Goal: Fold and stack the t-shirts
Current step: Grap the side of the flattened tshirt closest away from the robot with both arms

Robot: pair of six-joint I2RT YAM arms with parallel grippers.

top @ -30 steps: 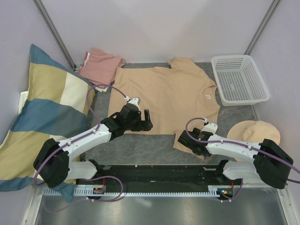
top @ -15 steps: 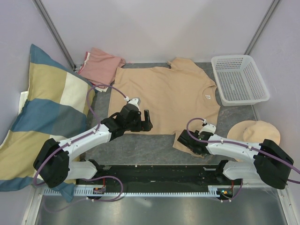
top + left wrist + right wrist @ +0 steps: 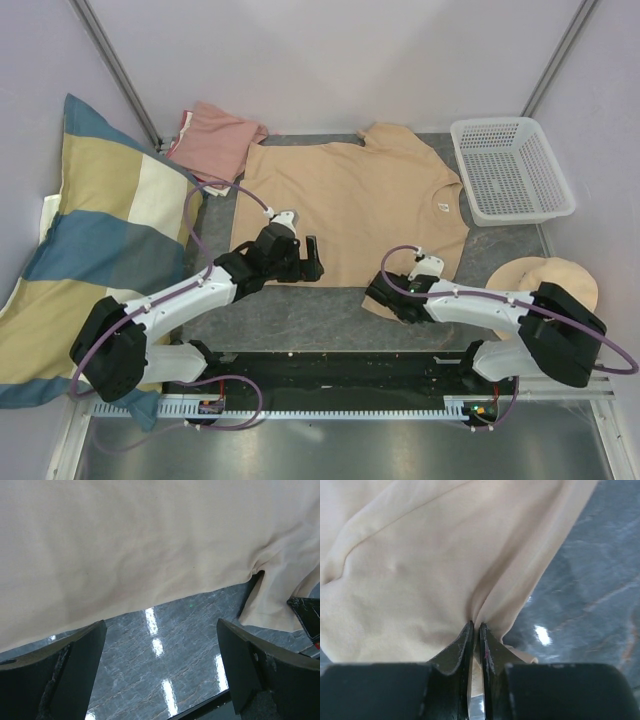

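The tan t-shirt [image 3: 350, 200] lies spread flat on the grey table [image 3: 290, 315], neck label to the right. A salmon-pink t-shirt [image 3: 215, 138] sits bunched at the back left. My left gripper [image 3: 315, 258] hovers open at the tan shirt's near hem. In the left wrist view its fingers [image 3: 75, 660] stand wide apart over bare table, with the hem [image 3: 125, 545] just beyond. My right gripper [image 3: 378, 295] is at the near sleeve. In the right wrist view it [image 3: 475, 627] is shut on a pinched fold of the tan cloth [image 3: 410, 580].
A big striped pillow [image 3: 90, 250] fills the left side. A white mesh basket [image 3: 510, 170] stands at the back right, and a round beige hat [image 3: 545, 280] lies in front of it. Purple walls close in the back.
My right gripper has closed onto the tan shirt's near sleeve and shifted slightly left. The left arm has stayed put, still open.
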